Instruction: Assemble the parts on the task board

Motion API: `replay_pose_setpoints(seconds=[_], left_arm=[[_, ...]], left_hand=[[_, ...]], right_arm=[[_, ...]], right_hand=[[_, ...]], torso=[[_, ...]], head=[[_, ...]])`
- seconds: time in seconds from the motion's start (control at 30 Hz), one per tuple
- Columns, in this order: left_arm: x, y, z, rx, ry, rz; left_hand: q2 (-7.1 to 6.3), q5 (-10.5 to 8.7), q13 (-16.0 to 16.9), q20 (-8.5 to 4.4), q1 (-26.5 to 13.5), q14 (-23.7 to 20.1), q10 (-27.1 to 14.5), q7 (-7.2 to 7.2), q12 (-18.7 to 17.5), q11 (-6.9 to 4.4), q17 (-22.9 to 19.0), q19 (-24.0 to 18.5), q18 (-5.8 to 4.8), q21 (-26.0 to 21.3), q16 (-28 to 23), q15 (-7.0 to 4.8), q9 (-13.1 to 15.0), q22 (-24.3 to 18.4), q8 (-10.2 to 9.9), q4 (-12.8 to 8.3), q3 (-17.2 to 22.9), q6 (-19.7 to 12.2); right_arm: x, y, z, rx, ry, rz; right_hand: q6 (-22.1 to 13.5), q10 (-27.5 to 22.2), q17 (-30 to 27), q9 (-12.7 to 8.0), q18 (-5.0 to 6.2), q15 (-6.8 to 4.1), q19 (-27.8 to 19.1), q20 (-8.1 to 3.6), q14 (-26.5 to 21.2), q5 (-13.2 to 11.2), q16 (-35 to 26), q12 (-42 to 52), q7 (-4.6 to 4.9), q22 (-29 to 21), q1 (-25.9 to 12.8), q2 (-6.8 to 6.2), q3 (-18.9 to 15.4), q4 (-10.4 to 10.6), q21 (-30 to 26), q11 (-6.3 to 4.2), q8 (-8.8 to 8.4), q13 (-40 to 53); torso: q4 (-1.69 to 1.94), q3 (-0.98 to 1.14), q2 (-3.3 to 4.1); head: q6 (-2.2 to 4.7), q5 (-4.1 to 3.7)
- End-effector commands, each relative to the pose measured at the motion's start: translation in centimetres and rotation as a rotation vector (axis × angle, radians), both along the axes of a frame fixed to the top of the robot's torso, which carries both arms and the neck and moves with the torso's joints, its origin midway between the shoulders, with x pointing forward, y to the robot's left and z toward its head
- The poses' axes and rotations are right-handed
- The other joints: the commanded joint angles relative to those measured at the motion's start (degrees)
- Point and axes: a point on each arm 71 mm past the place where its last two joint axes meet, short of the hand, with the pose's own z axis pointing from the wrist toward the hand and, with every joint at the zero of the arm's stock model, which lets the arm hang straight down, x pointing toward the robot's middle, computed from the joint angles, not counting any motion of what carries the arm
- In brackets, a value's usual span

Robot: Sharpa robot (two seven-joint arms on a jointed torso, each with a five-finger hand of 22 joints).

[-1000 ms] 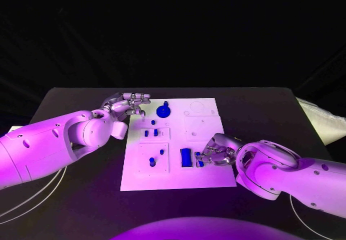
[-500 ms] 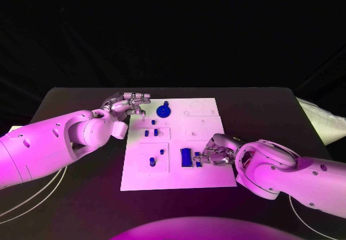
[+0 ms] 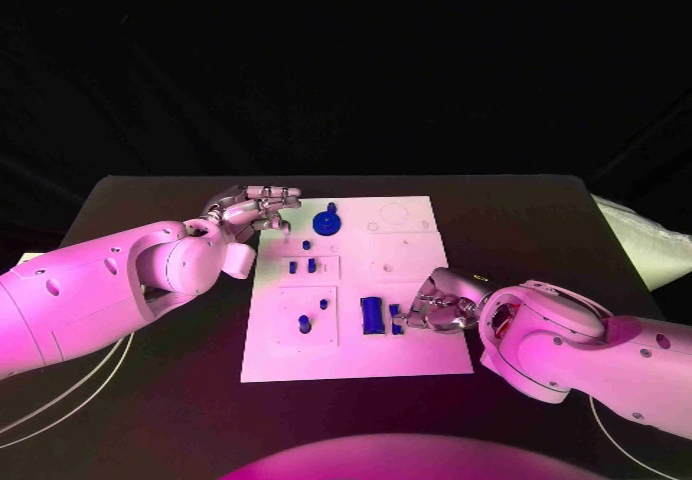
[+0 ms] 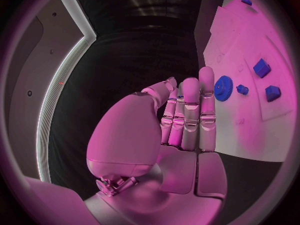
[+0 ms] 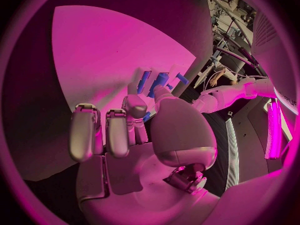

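1. Task board (image 3: 411, 262): one white plate, lying flat in the middle of the black surface (image 3: 534, 215), between my two hands.
2. Parts I can count from the head view: one blue gear (image 3: 327, 220) just beside the left hand's fingertips; one tiny piece (image 3: 306, 243) below it; two small blocks (image 3: 300, 266) side by side; one small piece (image 3: 323, 303); one oval piece (image 3: 304, 323); one long upright bar (image 3: 372, 314) and a thinner strip (image 3: 394, 318) right against the right hand.
3. Left hand (image 3: 255, 212) sits at the board's far left corner, fingers held together and nearly straight in its wrist view (image 4: 187, 116), nothing in them; I read it as released.
4. Right hand (image 3: 433, 300) is curled at the board's near right portion, fingers bent in next to the strip. A blue bit shows by the fingertips in its wrist view (image 5: 145, 116), but I cannot tell whether it is grasped.
5. Edges: the board's near edge lies inward of both forearms; its far edge is about level with the left hand's fingers.
6. Room: bare surface runs on all sides of the board, widest beyond the right hand toward the surface's right edge.
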Motion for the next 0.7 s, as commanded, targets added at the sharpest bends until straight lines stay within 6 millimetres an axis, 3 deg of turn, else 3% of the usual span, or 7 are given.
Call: replay_pose_setpoints(seconds=[0.03, 0.23, 0.37, 0.5, 0.53, 0.57, 0.7], left_arm=[[0.0, -0.2, 0.1, -0.011, -0.005, -0.018], [0.0, -0.3, 0.1, -0.012, -0.011, -0.016], [0.1, -0.4, 0.1, -0.027, -0.026, -0.013], [0.2, -0.7, 0.1, -0.044, -0.045, -0.010], [0.2, -0.7, 0.1, -0.048, -0.048, -0.007], [0.3, -0.7, 0.1, -0.051, -0.051, -0.003], [0.5, -0.8, 0.0, -0.059, -0.063, 0.018]], left_hand=[[0.33, 0.06, 0.09, 0.28, 0.16, -0.50, -0.26, 0.07, 0.31, -0.04, -0.06, -0.02, 0.64, -0.37, 0.01, 0.01, -0.02, -0.05, 0.34, -0.34, 0.10, -0.46], [0.36, 0.07, 0.09, 0.28, 0.16, -0.56, -0.41, 0.14, 0.53, 0.02, -0.16, -0.03, 0.63, -0.38, 0.06, 0.03, -0.02, -0.02, 0.44, -0.46, 0.11, -0.54], [0.42, 0.06, 0.03, 0.41, -0.67, -1.89, -0.61, -0.09, 0.93, -0.04, -0.81, -0.99, 0.59, -1.11, -0.92, 0.13, 0.09, -0.31, 0.99, -0.13, -0.18, -0.07], [0.38, 0.09, -0.90, 0.89, -1.86, -7.39, -1.52, -0.15, 0.22, 0.35, -4.34, -6.09, 0.54, -5.36, -7.61, 0.70, -0.05, -2.54, 1.26, 0.42, -0.38, -0.13], [0.33, -0.01, -1.38, 1.27, -1.99, -7.61, -1.43, -0.11, -0.21, 0.54, -5.91, -7.30, 0.48, -6.82, -10.30, 0.75, -0.12, -3.53, 1.18, 0.41, -0.51, -0.28], [0.14, 0.03, -1.74, 1.43, -2.14, -9.20, -1.40, 0.01, -0.62, 0.54, -7.32, -8.98, 0.46, -8.31, -13.20, 1.31, -0.17, -4.43, 1.03, 0.44, -0.43, -0.43], [0.06, 0.04, -3.44, 3.09, -2.84, -12.31, -0.46, 0.23, -3.54, 1.10, -13.53, -15.16, 0.15, -15.37, -26.52, 3.61, -0.21, -9.55, -0.05, 1.08, 0.37, -1.05]], right_arm=[[-0.1, 0.0, 0.2, 0.015, -0.026, 0.034], [0.9, -0.9, 1.1, 0.204, -0.046, 0.008], [3.2, -2.3, 2.1, 0.419, -0.036, -0.033], [6.2, -3.9, 3.0, 0.610, -0.037, -0.084], [7.1, -4.2, 3.2, 0.652, -0.039, -0.097], [7.9, -4.5, 3.3, 0.691, -0.040, -0.108], [10.7, -5.5, 3.4, 0.826, -0.046, -0.151]], right_hand=[[-0.21, -0.05, 2.23, 0.08, -0.81, -0.32, 0.08, 0.01, 3.93, 0.48, -0.04, -0.09, 0.26, -0.10, 1.32, 0.27, -0.57, -0.17, -0.10, 0.03, -0.05, -0.12], [-3.52, -2.71, -0.62, -0.49, -0.39, 0.43, -1.10, 0.41, 3.23, 4.36, -2.11, -5.80, 1.57, -2.41, 5.64, 1.36, -1.14, -1.91, -1.53, 1.04, -1.87, -3.38], [-6.40, -8.29, -8.27, -1.06, 1.38, 1.39, -5.38, 1.23, 1.25, 3.73, -8.18, -18.27, 2.97, -11.85, 10.76, 2.48, -0.70, -4.56, -7.42, 2.10, -3.44, -11.21], [-8.66, -13.55, -25.62, -1.43, 4.60, 2.25, -14.34, 2.14, -4.22, 1.25, -23.80, -27.43, 4.07, -30.98, 14.49, 3.03, 0.13, -6.69, -21.07, 3.22, -4.36, -18.05], [-9.26, -14.94, -33.35, -1.54, 5.48, 2.66, -17.34, 2.49, -7.01, 1.04, -31.53, -29.61, 4.50, -37.17, 15.29, 3.15, 0.42, -7.09, -26.27, 3.60, -4.51, -20.09], [-10.03, -16.45, -37.58, -1.73, 5.63, 3.11, -18.89, 2.88, -9.25, 0.83, -36.64, -31.75, 4.92, -39.74, 16.03, 3.28, 0.80, -7.40, -29.25, 4.14, -4.67, -22.02], [-11.42, -19.39, -44.29, -2.50, 5.67, 5.37, -21.99, 4.91, -13.77, -1.19, -49.53, -40.13, 6.75, -46.29, 18.18, 3.48, 2.60, -8.18, -39.67, 6.36, -4.62, -31.84]], torso=[[-0.09, 0.01, -0.05], [-0.14, -0.10, -0.32], [-0.35, -0.37, -1.05], [-0.52, -0.75, -2.20], [-0.56, -0.83, -2.60], [-0.60, -0.88, -2.83], [-0.97, -1.07, -4.07]], head=[[0.19, -0.08], [0.70, -0.45], [1.48, -0.55], [2.20, -0.61], [2.32, -0.56], [2.48, -0.50], [3.21, -0.14]])
